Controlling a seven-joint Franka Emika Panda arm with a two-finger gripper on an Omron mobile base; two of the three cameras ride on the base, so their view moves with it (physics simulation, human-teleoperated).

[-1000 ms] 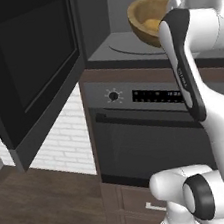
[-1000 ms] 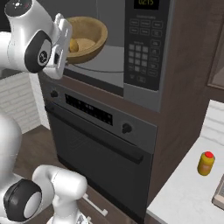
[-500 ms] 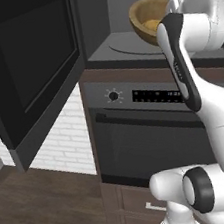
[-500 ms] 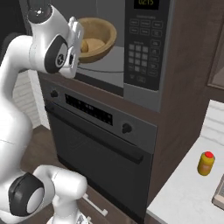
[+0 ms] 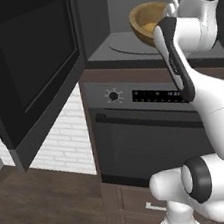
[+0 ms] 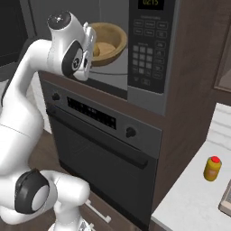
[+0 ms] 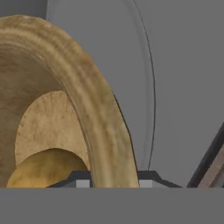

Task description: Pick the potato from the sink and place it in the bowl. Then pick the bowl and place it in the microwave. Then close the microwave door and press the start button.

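The tan wooden bowl (image 5: 146,21) (image 6: 110,40) is inside the microwave (image 6: 149,97) cavity, tilted over the round turntable plate (image 5: 125,45) (image 7: 175,87). The yellowish-brown potato (image 6: 104,47) (image 7: 43,168) lies in the bowl. My gripper (image 7: 114,181) (image 6: 91,38) is shut on the bowl's thick rim (image 7: 87,100), one finger on each side. Swung wide open at the left stands the black microwave door (image 5: 30,55). The sink is out of view.
The microwave keypad (image 6: 146,54) is to the right of the cavity. Below sits the knobbed oven (image 5: 147,129) (image 6: 103,149) with its bar handle. A small yellow bottle with a red cap (image 6: 212,168) stands on the pale counter at the right.
My arm has carried the bowl with the potato deeper into the microwave cavity, toward the keypad side. The door has stayed open.
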